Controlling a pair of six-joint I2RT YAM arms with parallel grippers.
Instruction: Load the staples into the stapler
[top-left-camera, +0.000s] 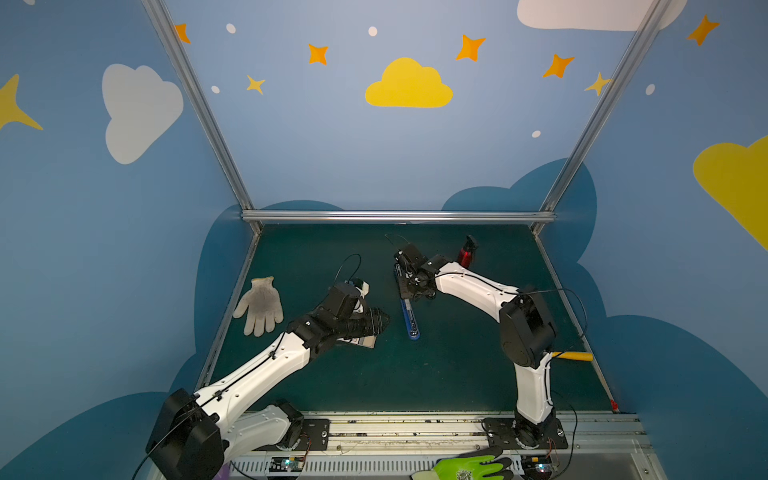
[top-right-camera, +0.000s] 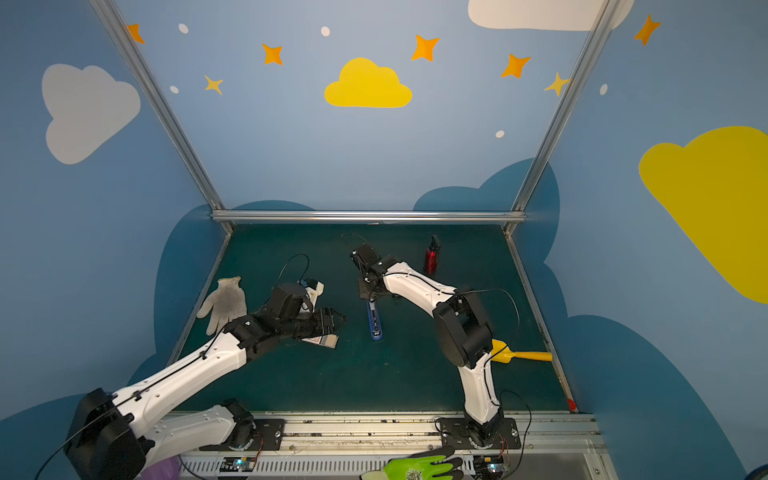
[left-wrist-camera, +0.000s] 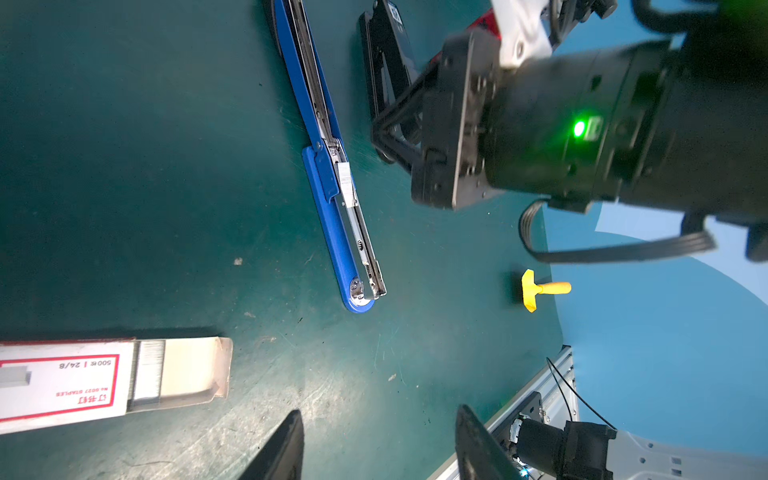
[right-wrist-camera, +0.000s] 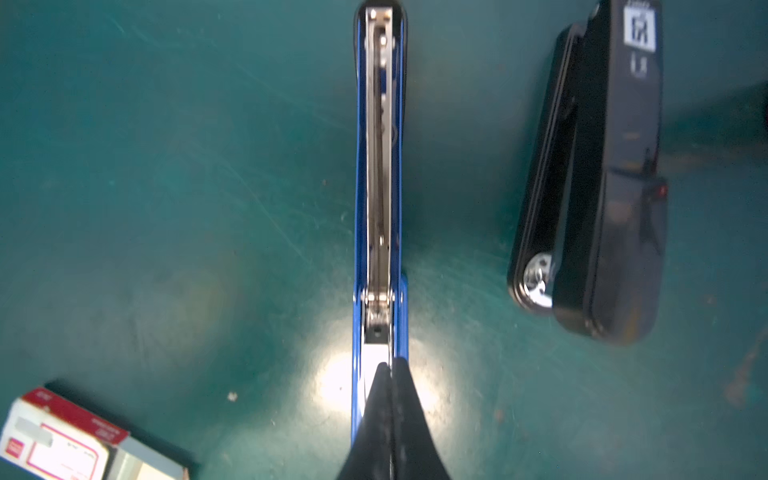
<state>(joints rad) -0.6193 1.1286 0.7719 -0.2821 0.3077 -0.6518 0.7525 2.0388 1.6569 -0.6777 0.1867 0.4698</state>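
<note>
Right gripper (right-wrist-camera: 389, 368), closed over blue stapler (right-wrist-camera: 378, 166): clearest in right wrist view

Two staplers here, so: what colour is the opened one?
Opened stapler: blue, clearest in left wrist view.

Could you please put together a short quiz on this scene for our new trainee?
1. True or false: the blue stapler lies opened out flat on the table.
2. The tan tray of the staples box is: A) fully closed, B) slid partly out, C) lying apart from the box.
3. Fill in: the left end effector is open, while the right end effector, over the blue stapler, is ____.
Key: 1 true; 2 B; 3 shut.
</note>
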